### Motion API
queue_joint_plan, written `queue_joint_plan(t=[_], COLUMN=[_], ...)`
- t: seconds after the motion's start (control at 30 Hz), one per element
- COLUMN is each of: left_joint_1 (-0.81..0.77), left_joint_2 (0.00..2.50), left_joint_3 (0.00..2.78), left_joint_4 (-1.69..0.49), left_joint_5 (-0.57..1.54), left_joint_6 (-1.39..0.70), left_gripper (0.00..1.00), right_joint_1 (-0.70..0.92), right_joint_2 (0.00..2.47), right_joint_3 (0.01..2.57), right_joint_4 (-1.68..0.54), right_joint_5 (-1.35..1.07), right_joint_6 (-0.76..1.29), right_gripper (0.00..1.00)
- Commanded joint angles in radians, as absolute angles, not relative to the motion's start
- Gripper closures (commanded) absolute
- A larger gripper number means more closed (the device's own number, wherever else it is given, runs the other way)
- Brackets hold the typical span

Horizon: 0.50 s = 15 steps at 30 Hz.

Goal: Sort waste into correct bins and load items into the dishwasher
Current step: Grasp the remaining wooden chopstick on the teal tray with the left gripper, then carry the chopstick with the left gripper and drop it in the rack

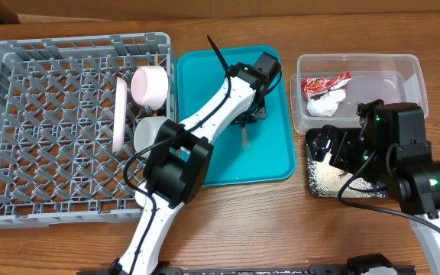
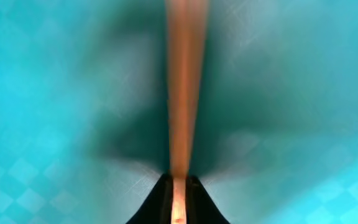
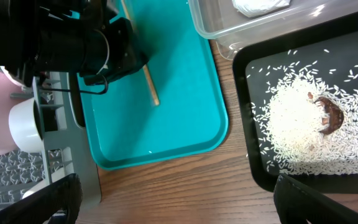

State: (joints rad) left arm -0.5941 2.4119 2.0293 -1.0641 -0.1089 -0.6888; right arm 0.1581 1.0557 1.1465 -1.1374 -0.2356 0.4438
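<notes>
My left gripper is down on the teal tray and shut on a wooden chopstick, which also shows in the overhead view and the right wrist view. My right gripper is open and empty, above the table by the black tray. That tray holds white rice with a brown bit. The clear tub holds the red-and-white wrapper and the white tissue. The grey dish rack holds an upright plate, a bowl and a second small white dish.
The teal tray lies between the rack and the two bins. The left arm reaches across the rack's right edge onto the tray. Bare wooden table shows along the front.
</notes>
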Motion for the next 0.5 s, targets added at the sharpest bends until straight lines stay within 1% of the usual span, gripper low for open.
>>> queue_joint_plan(t=[0.0, 0.17, 0.27, 0.47], left_joint_1=[-0.596, -0.595, -0.588, -0.562], left_joint_2=[2.469, 2.467, 2.425, 2.296], left_joint_3=[2.037, 2.044, 2.074, 2.146], left_joint_4=[-1.071, -1.092, -1.118, -1.209], left_joint_5=[-0.091, -0.093, -0.115, -0.143], left_joint_6=[-0.703, -0.676, -0.651, -0.535], left_gripper=[0.96, 0.96, 0.96, 0.96], right_joint_1=[0.156, 0.156, 0.156, 0.156], right_joint_2=[1.052, 1.052, 1.052, 1.052], right_joint_3=[1.166, 1.166, 1.166, 1.166], right_joint_4=[-1.132, -1.132, -1.132, -1.132], right_joint_5=[-0.228, -0.228, -0.228, -0.228], right_joint_6=[0.441, 0.44, 0.44, 0.44], right_gripper=[0.0, 0.0, 0.0, 0.0])
